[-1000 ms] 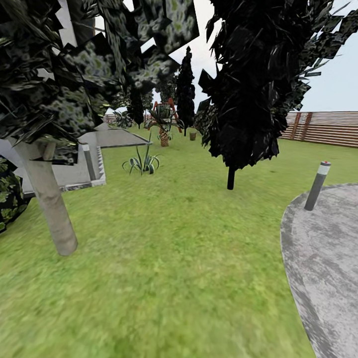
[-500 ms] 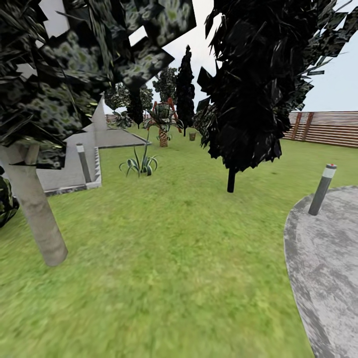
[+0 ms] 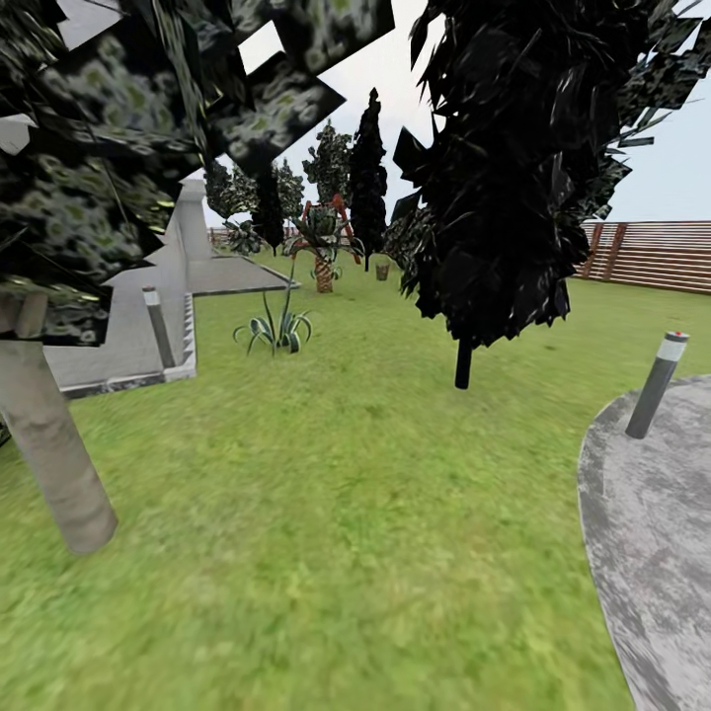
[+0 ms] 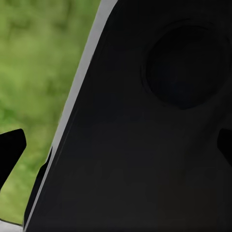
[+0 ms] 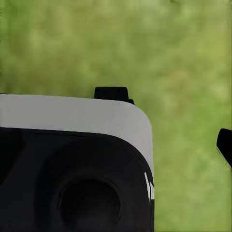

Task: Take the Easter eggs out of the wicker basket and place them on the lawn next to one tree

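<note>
In transit over the lawn, wicker basket a tiny tan speck far ahead by the palm, eggs unresolvable; likely light, smooth, slippery, so grip mid-body; finger spread on both grippers: wide.

Blurred green lawn with yellowish patches fills the background. A robot body part sits in the foreground: pale grey rounded top edge, black casing beneath, with a round dark recess set into it. One black fingertip sits at the left border, dark against the casing; a second black fingertip shows at the frame border, well apart from the first, grass between them.
</note>
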